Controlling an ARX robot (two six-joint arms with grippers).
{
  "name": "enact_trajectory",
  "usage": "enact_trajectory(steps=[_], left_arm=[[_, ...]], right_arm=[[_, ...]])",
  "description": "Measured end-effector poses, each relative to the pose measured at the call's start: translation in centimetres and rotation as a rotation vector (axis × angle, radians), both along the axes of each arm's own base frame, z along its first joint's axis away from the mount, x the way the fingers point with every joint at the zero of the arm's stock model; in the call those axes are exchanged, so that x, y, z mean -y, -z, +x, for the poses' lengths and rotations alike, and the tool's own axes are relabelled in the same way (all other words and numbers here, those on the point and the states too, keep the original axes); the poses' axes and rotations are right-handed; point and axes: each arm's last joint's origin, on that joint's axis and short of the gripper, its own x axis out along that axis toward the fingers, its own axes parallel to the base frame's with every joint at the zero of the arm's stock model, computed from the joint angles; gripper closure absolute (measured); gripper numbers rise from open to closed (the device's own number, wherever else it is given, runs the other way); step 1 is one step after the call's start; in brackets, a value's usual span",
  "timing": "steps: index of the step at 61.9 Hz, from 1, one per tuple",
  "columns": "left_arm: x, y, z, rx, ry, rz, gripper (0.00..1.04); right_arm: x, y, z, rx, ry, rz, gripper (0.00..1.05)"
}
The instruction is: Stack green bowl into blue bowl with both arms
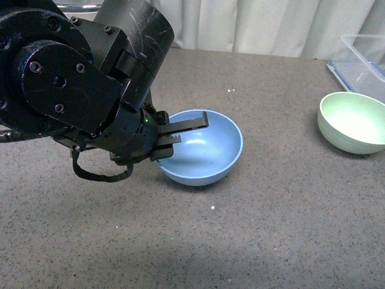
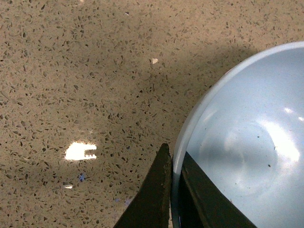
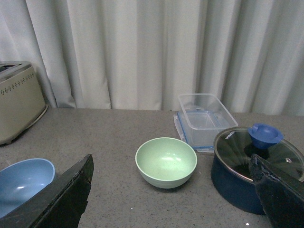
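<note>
Surface [image 1: 271, 229] is a matte, speckled grey-brown stone-look top, with a pleated pale curtain [image 1: 271, 24] hanging along its far edge.

Blue bowl [image 1: 204, 150]: round, deep, smooth and matte, light sky-blue, standing upright near the middle of the surface with nothing inside. The bulky black left arm [image 1: 72, 84], fitted with bolted plates, a looping cable and a small green light, fills the left of the front view. The left gripper [image 1: 194, 130] is closed on the bowl's near-left rim. The left wrist view shows one slim black finger [image 2: 154, 194] outside the wall and the other inside, both tight against it.

Green bowl [image 1: 352, 123]: pale mint, round and deep, matte, upright and empty, well apart from the blue bowl at the right of the surface. Nothing touches it.

Right gripper [image 3: 171, 158] is wide open and holds nothing. Its two dark fingers [image 3: 66, 194] frame the right wrist view, with the green bowl seen between them and farther off.

Other items: a clear rectangular plastic container [image 3: 204, 118] sits just behind the green bowl, to the right. A dark blue pot [image 3: 237, 190] stands beside that bowl, carrying a glass lid [image 3: 259, 152] with a blue knob [image 3: 264, 134]. A beige toaster [image 3: 16, 102] stands at the far left by the curtain. The stretch of surface between the two bowls is bare.
</note>
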Motion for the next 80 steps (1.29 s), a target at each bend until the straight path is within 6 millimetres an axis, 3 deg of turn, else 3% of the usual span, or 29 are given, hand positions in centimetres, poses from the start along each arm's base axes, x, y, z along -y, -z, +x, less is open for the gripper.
enact_trajectory(steps=[12,31,46,56,63,67,72,80], left_arm=[[-0.2,0.1,0.1,-0.005,-0.021,-0.013,0.99],[-1.1,-0.2,0.6,0.01,-0.07,-0.091,0.44],[-5.5,-2.9,0.8,0.135,-0.183,-0.117,0.05],[-9.9,-4.3,-0.3,0.226,-0.237,-0.124,0.06],[-11.5,-4.5,-1.0,0.258,-0.254,-0.108,0.07],[-11.7,-3.7,-1.4,0.454,-0.189,-0.032,0.17],[-12.3,-3.2,-3.6,0.672,-0.085,0.07,0.32],[-13.3,-5.9,-6.3,0.914,-0.052,0.154,0.53]], right_arm=[[0.0,0.0,0.0,0.0,0.0,0.0,0.09],[0.0,0.0,0.0,0.0,0.0,0.0,0.09],[0.0,0.0,0.0,0.0,0.0,0.0,0.09],[0.0,0.0,0.0,0.0,0.0,0.0,0.09],[0.0,0.0,0.0,0.0,0.0,0.0,0.09],[0.0,0.0,0.0,0.0,0.0,0.0,0.09],[0.0,0.0,0.0,0.0,0.0,0.0,0.09],[0.0,0.0,0.0,0.0,0.001,0.0,0.09]])
